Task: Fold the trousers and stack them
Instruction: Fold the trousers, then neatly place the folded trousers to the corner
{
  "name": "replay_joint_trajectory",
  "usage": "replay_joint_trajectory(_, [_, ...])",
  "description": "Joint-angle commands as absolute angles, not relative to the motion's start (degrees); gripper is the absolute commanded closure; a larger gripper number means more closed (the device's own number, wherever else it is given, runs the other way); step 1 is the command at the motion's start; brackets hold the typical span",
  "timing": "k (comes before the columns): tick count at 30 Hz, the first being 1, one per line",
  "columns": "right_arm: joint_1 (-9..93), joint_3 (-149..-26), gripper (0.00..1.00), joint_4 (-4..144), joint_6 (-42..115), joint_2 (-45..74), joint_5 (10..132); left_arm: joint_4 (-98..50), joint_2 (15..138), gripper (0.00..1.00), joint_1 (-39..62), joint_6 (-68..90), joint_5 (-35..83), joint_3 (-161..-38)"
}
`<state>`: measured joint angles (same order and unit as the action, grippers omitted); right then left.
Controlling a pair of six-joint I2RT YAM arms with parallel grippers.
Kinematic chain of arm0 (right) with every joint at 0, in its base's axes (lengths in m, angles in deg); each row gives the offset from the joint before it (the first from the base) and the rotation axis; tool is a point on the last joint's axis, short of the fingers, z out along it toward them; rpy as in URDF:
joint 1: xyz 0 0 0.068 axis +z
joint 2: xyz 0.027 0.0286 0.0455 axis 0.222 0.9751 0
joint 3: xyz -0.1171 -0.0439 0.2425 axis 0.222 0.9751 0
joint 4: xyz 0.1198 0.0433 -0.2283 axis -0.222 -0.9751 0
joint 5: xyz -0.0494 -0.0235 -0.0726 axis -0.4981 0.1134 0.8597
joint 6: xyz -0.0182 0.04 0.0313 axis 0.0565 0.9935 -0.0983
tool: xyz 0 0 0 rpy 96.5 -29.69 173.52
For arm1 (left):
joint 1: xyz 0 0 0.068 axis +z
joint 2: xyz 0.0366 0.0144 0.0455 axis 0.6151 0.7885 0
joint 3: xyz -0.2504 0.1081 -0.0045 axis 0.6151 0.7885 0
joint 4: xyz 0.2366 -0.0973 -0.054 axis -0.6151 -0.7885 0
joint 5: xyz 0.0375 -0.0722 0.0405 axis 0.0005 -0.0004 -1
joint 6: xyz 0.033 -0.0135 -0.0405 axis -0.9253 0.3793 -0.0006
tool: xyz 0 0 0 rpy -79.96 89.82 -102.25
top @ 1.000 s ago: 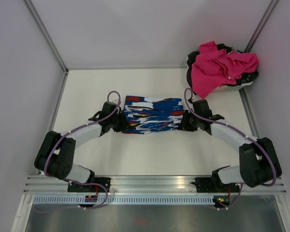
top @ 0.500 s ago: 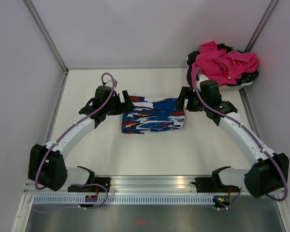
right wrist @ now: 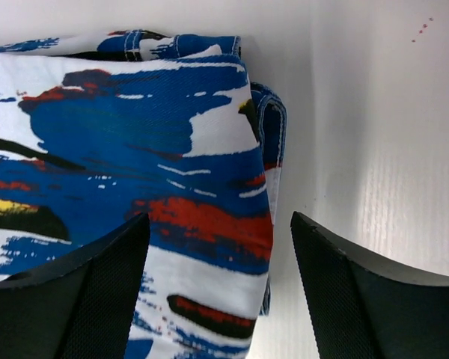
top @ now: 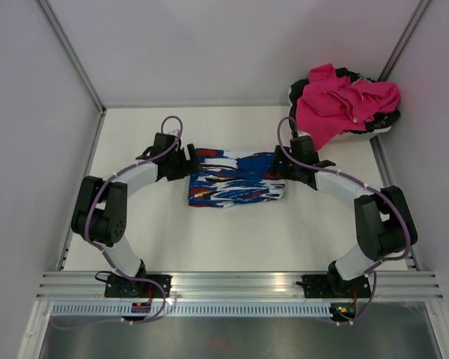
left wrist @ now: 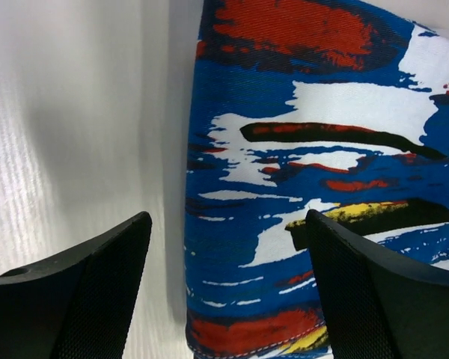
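**Blue brush-stroke trousers point(top: 237, 176) between two spread tools**

Folded into a flat bundle, the trousers lie in the middle of the desk point(top: 232, 239). You have the left tool point(top: 188, 161) at their left end and the right tool point(top: 281, 163) at their right end. Each tool's fingers stand wide apart, straddling the cloth's edge and clamping nothing. In the far right corner a pink garment point(top: 343, 101) is heaped over a dark container point(top: 294, 96). The bundle's long axis runs left to right.

Overhead camera looks down on everything; wrist cameras closely face the trousers point(left wrist: 284, 187) from opposite ends
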<state>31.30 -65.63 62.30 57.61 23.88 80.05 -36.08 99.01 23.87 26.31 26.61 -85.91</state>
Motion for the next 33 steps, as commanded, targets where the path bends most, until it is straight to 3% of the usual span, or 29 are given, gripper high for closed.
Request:
replay_joint_trajectory(1, [31.28,-65.24,0.18,68.91,59.69,26.63,79.08,-30.37,101.24,0.12,23.45,26.89,29.38,-85.18])
replay_joint_trajectory(5, [31.28,-64.01,0.24,70.24,60.75,28.48,75.39,-28.53,103.97,0.23,23.45,28.3,31.74,-84.83])
replay_joint_trajectory(8, [31.28,-63.4,0.23,69.54,60.84,27.95,76.43,-27.12,105.9,0.38,23.45,29.45,32.98,-84.83])
replay_joint_trajectory(9, [31.28,-63.22,0.22,68.84,60.75,26.91,77.22,-26.94,106.26,0.55,23.45,29.53,33.42,-85.09])
replay_joint_trajectory(11, [31.28,-63.31,0.18,67.0,60.32,25.23,79.59,-27.64,107.92,0.72,23.54,29.1,33.34,-86.84])
replay_joint_trajectory(12, [31.02,-63.57,0.17,66.12,60.05,23.4,80.56,-28.43,108.46,0.89,23.46,28.66,33.16,-87.9])
replay_joint_trajectory(13, [30.93,-63.83,0.16,63.76,59.88,22.34,81.18,-29.91,109.16,0.97,23.45,27.7,32.55,-89.39])
replay_joint_trajectory(20, [28.56,-62.52,0.1,58.02,59.7,11.1,82.16,-44.93,114.52,0.98,28.18,21.54,23.58,-110.3])
replay_joint_trajectory(27, [27.59,-63.48,0.08,53.72,57.59,8.18,81.45,-54.94,126.29,0.98,37.87,16.19,27.27,-132.96])
replay_joint_trajectory(33, [27.59,-62.17,0.08,56.08,59.26,6.77,83.73,-60.34,137.11,0.98,45.86,10.91,20.33,-152.13])
